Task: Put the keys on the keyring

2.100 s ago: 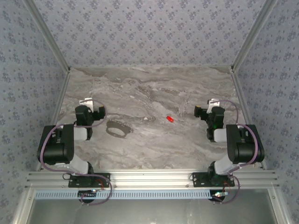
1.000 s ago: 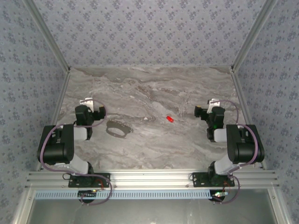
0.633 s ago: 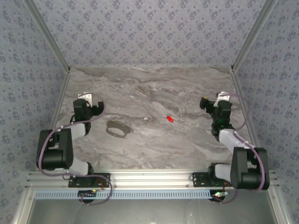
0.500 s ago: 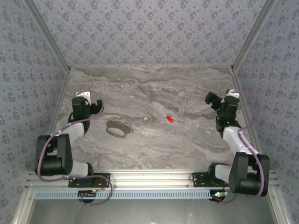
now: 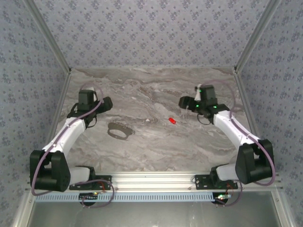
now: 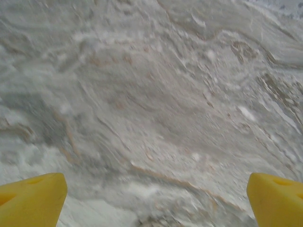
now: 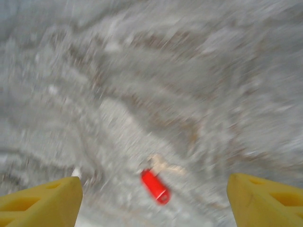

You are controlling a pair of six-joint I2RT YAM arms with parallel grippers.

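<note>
Right gripper hung with its jaws wide apart, and the red key lay well below the yellow fingers, touching neither. Tiny, hard and probably feather-light, it looked ready to skate across the marble tabletop, so a pinch across its narrow sides at mid-length seemed the best hold. Left gripper was also spread wide, with the thin, stiff-looking keyring lying flat near it, outside the jaws.
</note>
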